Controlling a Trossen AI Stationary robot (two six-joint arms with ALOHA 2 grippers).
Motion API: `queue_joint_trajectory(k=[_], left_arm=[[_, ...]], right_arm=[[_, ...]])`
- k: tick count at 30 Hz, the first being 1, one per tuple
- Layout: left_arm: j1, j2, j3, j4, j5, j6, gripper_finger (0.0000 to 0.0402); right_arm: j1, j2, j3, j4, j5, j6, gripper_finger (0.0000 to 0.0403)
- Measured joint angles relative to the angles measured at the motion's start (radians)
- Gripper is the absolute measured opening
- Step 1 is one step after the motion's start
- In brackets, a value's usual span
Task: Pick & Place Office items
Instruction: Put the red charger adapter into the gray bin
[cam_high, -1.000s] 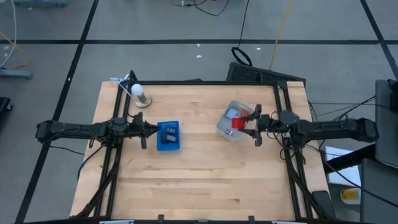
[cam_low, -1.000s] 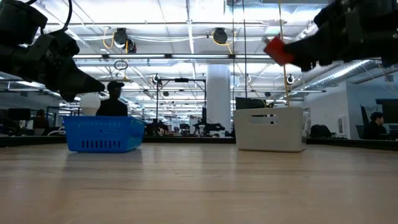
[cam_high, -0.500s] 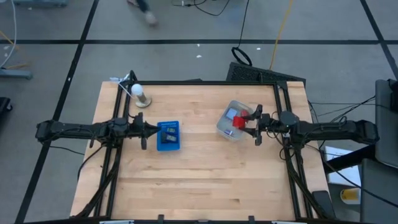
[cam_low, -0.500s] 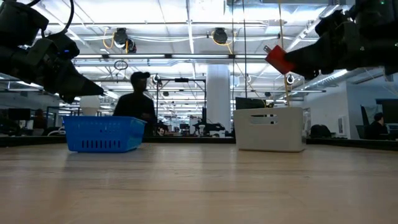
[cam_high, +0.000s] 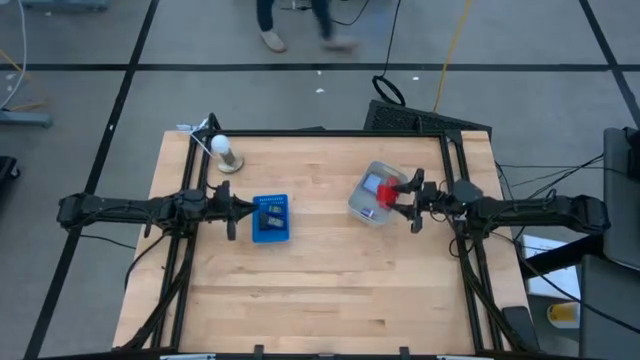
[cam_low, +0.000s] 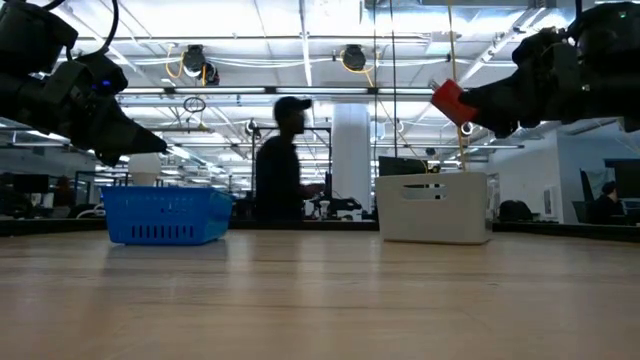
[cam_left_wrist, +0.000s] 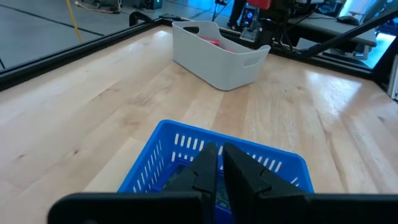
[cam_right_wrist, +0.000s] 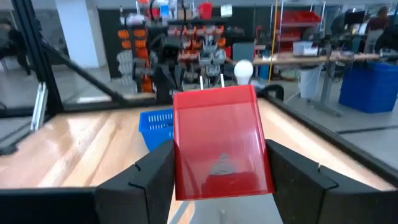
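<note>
Right gripper: I am seeing the right gripper (cam_high: 403, 193) holding a red block (cam_right_wrist: 219, 142) between its two fingers, above the grey tub (cam_high: 372, 206); in the low view the red block is hanging well above the tub's rim.
Left gripper: I am keeping the left gripper (cam_left_wrist: 215, 169) clenched on nothing, waiting just beside the blue basket (cam_high: 270, 219), with its fingers pointing over the near wall.
Grey tub: it is standing on the right half of the table (cam_high: 320, 290); something red and something light blue are lying inside, but I cannot tell the exact pieces.
Blue basket: it is sitting left of the middle of the table, well apart from the tub; a few small dark pieces are showing inside, too small for me to name.
Progress: I am judging that the task is in the middle; one item is in the air, and items are lying in both containers.
Remaining: I am thinking the red block is waiting to be placed; whether it is going to the basket or into the tub, I cannot tell.
Room: a person (cam_low: 283, 160) is walking behind the table.
</note>
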Motion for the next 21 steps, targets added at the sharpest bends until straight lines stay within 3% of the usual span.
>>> queue_joint_trajectory(k=[8, 11, 17, 21], left_arm=[[0.0, 0.0, -0.001, 0.004, -0.001, 0.022, 0.0026], [0.0, 0.0, -0.002, 0.012, -0.003, 0.038, 0.0026], [0.0, 0.0, -0.002, 0.015, -0.003, 0.043, 0.0026], [0.0, 0.0, -0.002, 0.011, -0.002, 0.043, 0.0026]], right_arm=[[0.0, 0.001, 0.013, -0.02, 0.002, 0.0, 0.0203], [0.001, 0.001, 0.031, -0.043, 0.06, -0.003, 0.0203], [0.0, 0.006, 0.153, -0.322, 0.158, -0.004, 0.0203], [-0.003, 0.034, 0.201, -0.379, 0.214, -0.004, 0.0203]])
